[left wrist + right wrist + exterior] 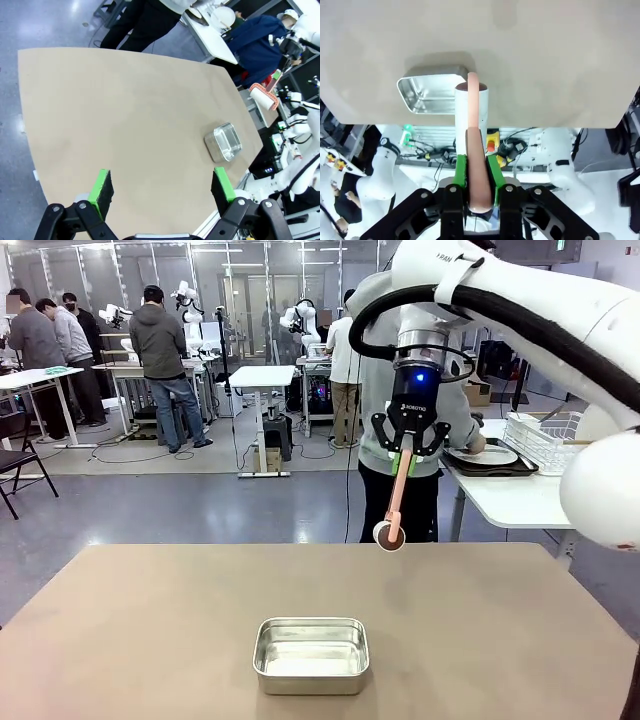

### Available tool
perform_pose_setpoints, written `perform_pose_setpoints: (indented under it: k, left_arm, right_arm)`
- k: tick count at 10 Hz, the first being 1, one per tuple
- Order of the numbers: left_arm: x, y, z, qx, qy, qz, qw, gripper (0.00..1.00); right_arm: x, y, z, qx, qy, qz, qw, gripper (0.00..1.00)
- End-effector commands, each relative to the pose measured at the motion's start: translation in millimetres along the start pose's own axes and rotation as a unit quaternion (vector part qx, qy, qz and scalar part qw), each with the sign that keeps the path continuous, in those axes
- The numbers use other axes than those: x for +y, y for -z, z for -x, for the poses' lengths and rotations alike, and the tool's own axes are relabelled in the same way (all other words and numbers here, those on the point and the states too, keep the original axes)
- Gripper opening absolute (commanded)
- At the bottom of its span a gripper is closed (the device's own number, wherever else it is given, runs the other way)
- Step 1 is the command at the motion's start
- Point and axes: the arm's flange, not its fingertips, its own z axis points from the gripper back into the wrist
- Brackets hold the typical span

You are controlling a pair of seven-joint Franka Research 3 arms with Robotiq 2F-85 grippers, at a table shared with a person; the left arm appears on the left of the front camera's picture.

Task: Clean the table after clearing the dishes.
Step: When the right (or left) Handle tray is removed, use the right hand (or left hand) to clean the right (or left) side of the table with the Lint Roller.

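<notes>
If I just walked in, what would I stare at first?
Probably the right gripper. It is shut on a pink-handled cleaning roller and holds it up in the air over the table. After that you'd notice the shiny steel pan sitting on the brown top near the robot's edge.

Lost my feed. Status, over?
Left gripper open, empty. Right gripper shut on pink-handled roller, above table. Steel pan sits near robot's edge of table.

Front camera looks across table at person — wrist cameras high above, all sharing steel pan.
</notes>
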Motion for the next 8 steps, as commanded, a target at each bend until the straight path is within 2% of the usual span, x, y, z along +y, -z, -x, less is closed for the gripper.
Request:
perform_pose_setpoints:
  k: [1,2,3,5,6,8]
  left_arm:
    - [-4.2,-3.8,3.0,0.003,-0.001,0.003,1.0,1.0]
    - [-4.2,-3.8,3.0,0.003,-0.001,0.003,1.0,1.0]
    - [-4.2,-3.8,3.0,0.003,-0.001,0.003,1.0,1.0]
    - [-4.2,-3.8,3.0,0.003,-0.001,0.003,1.0,1.0]
    - [-4.2,-3.8,3.0,0.003,-0.001,0.003,1.0,1.0]
    - [-4.2,-3.8,3.0,0.003,-0.001,0.003,1.0,1.0]
  right_arm:
    - [-29.2,34.2,41.7,-0.032,0.026,-0.031,0.999,0.22]
    - [-37.1,41.9,43.9,-0.038,0.02,-0.066,0.997,0.22]
    - [-49.3,54.4,43.5,-0.074,0.026,-0.088,0.993,0.22]
    - [-59.8,84.5,33.0,-0.067,0.026,-0.105,0.992,0.22]
    - [-58.2,83.9,31.8,-0.114,0.021,-0.122,0.986,0.22]
    - [-72.2,62.1,36.5,-0.178,0.021,-0.148,0.973,0.22]
